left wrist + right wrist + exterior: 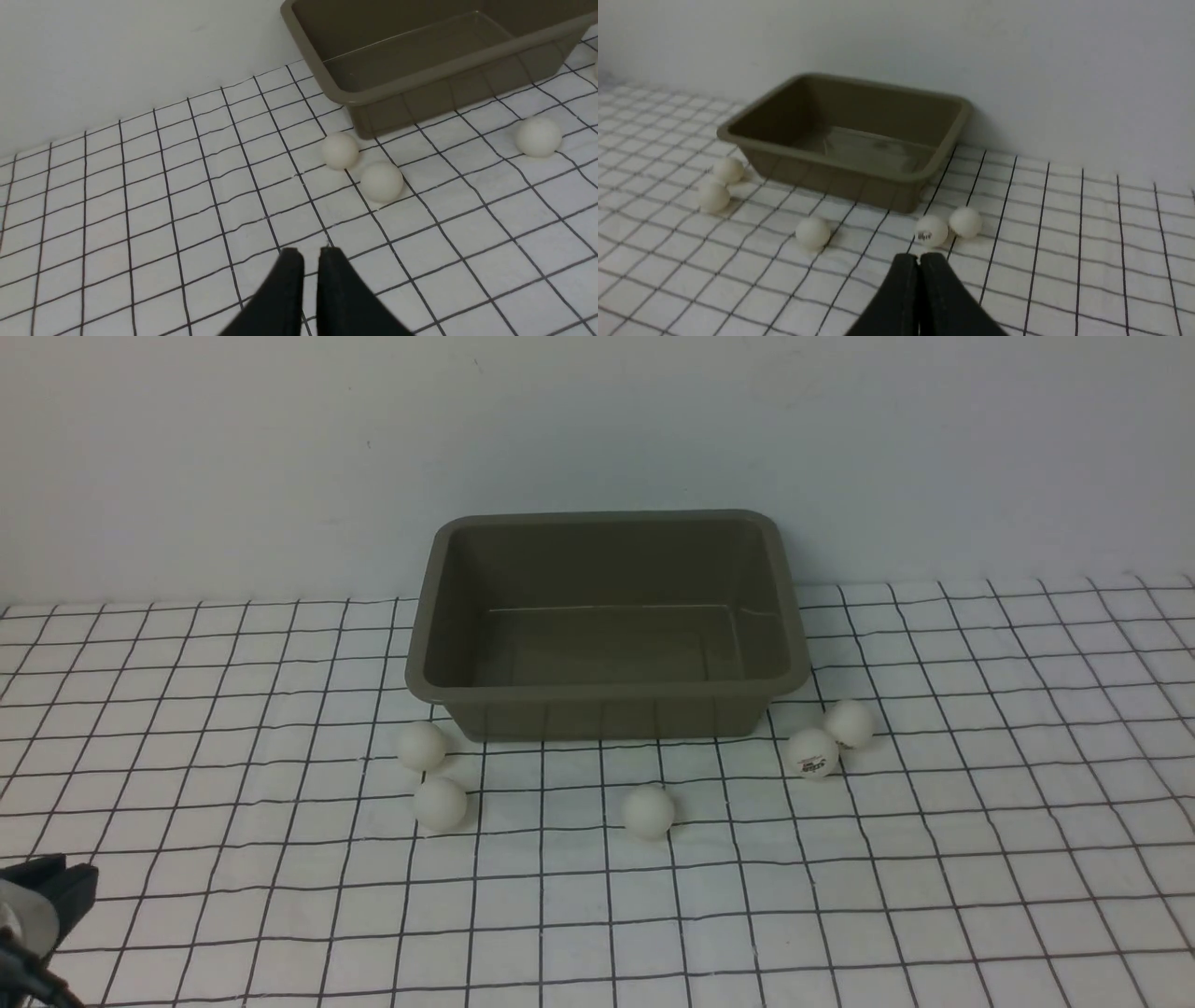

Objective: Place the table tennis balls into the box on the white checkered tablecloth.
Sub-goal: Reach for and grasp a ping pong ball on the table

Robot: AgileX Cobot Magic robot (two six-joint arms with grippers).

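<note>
Print [809,764] on ball [811,747] (dark) unreadable

The left tool [309,254] is slightly parted, the right tool [919,258] closed.

From my remote station I see an olive-grey box [607,714] on a white tablecloth [840,896] gridded in thin black lines, matte white balls [648,811], one printed ball [811,752] marked dark, a black left hand [310,254], a black right hand [918,259], and a pale grey wall [597,420].
</note>
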